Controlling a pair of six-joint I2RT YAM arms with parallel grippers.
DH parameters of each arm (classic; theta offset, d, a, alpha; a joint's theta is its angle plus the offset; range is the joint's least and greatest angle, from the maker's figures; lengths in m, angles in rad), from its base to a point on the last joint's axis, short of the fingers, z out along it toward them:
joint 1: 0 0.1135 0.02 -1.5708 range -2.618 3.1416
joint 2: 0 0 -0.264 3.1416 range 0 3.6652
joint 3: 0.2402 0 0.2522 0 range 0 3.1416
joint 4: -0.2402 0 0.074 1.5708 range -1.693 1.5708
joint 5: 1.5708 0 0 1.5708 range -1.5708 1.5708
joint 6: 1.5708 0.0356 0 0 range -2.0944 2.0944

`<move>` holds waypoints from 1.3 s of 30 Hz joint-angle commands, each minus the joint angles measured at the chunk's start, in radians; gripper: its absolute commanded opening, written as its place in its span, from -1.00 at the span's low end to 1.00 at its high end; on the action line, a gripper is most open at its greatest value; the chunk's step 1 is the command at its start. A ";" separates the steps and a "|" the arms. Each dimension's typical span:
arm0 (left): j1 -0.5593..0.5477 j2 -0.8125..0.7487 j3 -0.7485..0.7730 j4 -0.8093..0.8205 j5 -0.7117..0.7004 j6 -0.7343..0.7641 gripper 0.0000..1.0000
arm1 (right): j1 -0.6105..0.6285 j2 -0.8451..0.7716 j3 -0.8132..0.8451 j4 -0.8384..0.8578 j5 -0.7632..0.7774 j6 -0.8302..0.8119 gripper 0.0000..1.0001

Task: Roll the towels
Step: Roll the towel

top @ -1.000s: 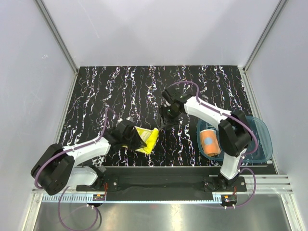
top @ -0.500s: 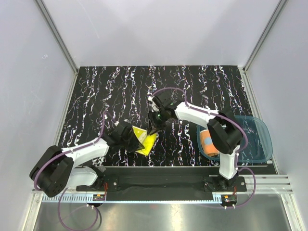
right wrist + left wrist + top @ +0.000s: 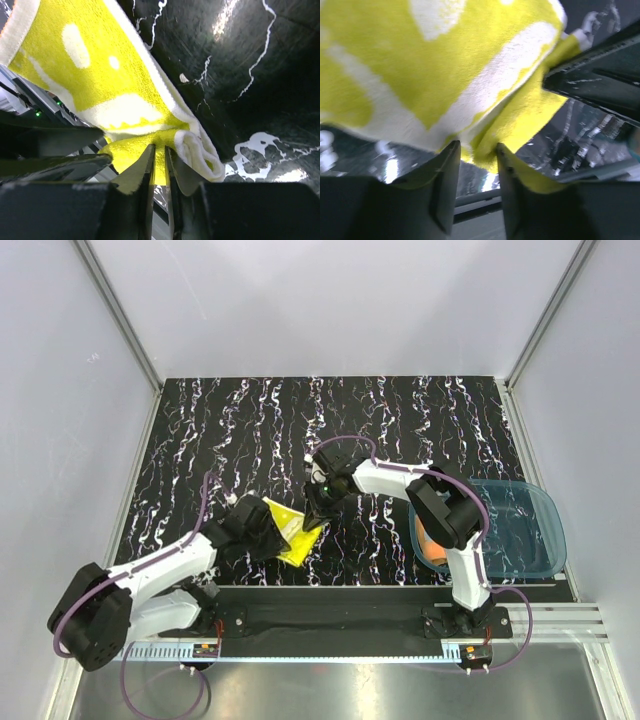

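Observation:
The yellow towel (image 3: 287, 531) lies bunched and partly folded on the black marbled table, between my two grippers. My left gripper (image 3: 272, 537) stands open at its near-left side; in the left wrist view a gap shows between the fingers (image 3: 477, 150), with the yellow towel (image 3: 445, 65) just beyond the tips. My right gripper (image 3: 313, 513) is shut on a fold of the yellow towel (image 3: 100, 75), a rolled white-edged hem beside its fingers (image 3: 160, 152). The orange towel (image 3: 428, 540) lies in the blue tray, mostly hidden by the right arm.
The translucent blue tray (image 3: 525, 530) sits at the table's near right. The right arm's forearm (image 3: 400, 478) reaches leftward across the middle. A black rail (image 3: 330, 615) with the arm bases runs along the near edge. Grey walls close the sides and back.
The right gripper has moved left and nearer, then closed on the yellow towel's edge. The left gripper has let go and opened. The towel is more bunched.

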 commanded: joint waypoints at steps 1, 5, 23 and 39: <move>-0.049 -0.021 0.133 -0.162 -0.197 0.099 -0.14 | 0.010 0.019 0.005 0.051 -0.019 0.006 -0.62; -0.147 0.012 0.265 -0.259 -0.329 0.224 -0.10 | 0.011 0.022 0.008 0.051 -0.022 0.000 -0.62; -0.342 0.303 0.358 -0.157 -0.279 0.485 -0.09 | 0.013 0.036 0.066 -0.015 -0.019 -0.038 -0.64; -0.438 0.392 0.324 -0.313 -0.480 0.348 0.35 | 0.011 0.066 0.145 -0.079 -0.008 -0.064 -0.64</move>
